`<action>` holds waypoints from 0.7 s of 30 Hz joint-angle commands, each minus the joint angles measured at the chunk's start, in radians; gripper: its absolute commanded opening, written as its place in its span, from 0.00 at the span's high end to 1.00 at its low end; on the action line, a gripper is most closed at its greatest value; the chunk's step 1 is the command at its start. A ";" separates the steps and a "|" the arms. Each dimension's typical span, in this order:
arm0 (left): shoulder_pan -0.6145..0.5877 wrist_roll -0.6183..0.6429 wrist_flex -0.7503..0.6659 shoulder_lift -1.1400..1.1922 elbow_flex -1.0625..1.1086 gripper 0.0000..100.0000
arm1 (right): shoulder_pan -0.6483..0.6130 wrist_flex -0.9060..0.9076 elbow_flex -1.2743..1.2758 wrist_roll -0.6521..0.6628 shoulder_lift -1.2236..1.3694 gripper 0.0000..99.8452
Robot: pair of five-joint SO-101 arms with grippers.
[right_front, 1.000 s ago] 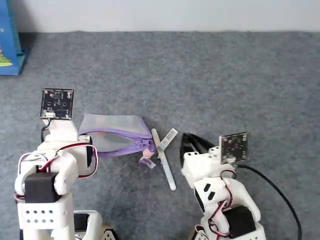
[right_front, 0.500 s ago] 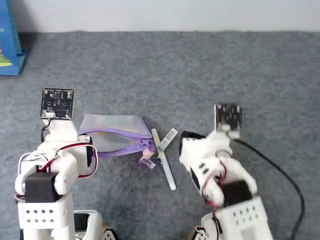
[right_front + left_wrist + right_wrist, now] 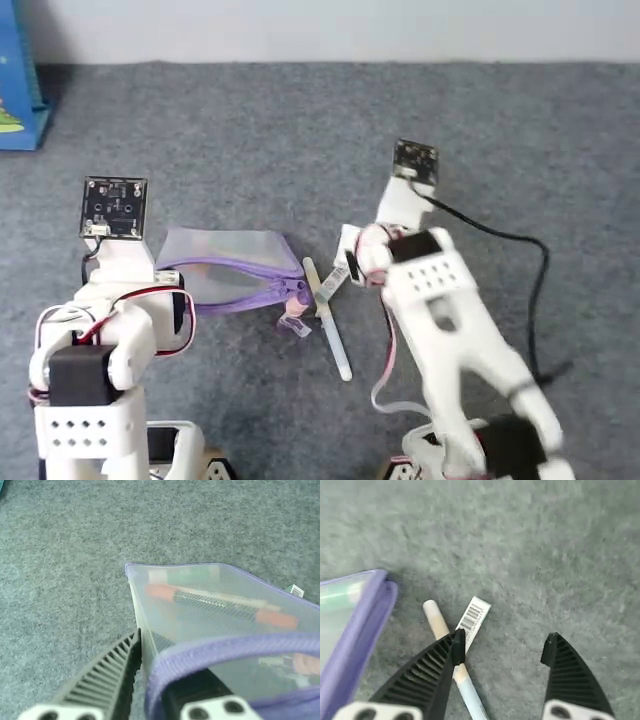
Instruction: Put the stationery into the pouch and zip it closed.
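Left gripper (image 3: 154,667): closed, pinching the purple rim of the pouch (image 3: 210,587). The pouch body stretches ahead of it on the grey carpet (image 3: 300,130), with orange-capped pens (image 3: 220,602) inside.

A pen (image 3: 440,625) with a white barcode tag (image 3: 472,616) lies on the carpet, just below the right gripper (image 3: 505,642). That gripper is spread wide, one fingertip over the pen.

The right arm (image 3: 440,300) has stretched forward from the near edge toward 11 o'clock, so that the right gripper (image 3: 504,647) now hangs with its jaws apart just over the far end of the pen (image 3: 333,340).
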 commanded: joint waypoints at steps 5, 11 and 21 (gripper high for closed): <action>0.005 0.008 -0.026 0.008 -0.004 0.99 | -0.065 -0.016 -0.253 -0.058 0.282 0.74; 0.005 0.008 -0.026 0.008 -0.004 0.99 | -0.081 -0.018 -0.414 -0.064 0.510 0.74; 0.005 0.008 -0.026 0.008 -0.004 0.99 | -0.030 -0.007 -0.502 -0.078 0.679 0.88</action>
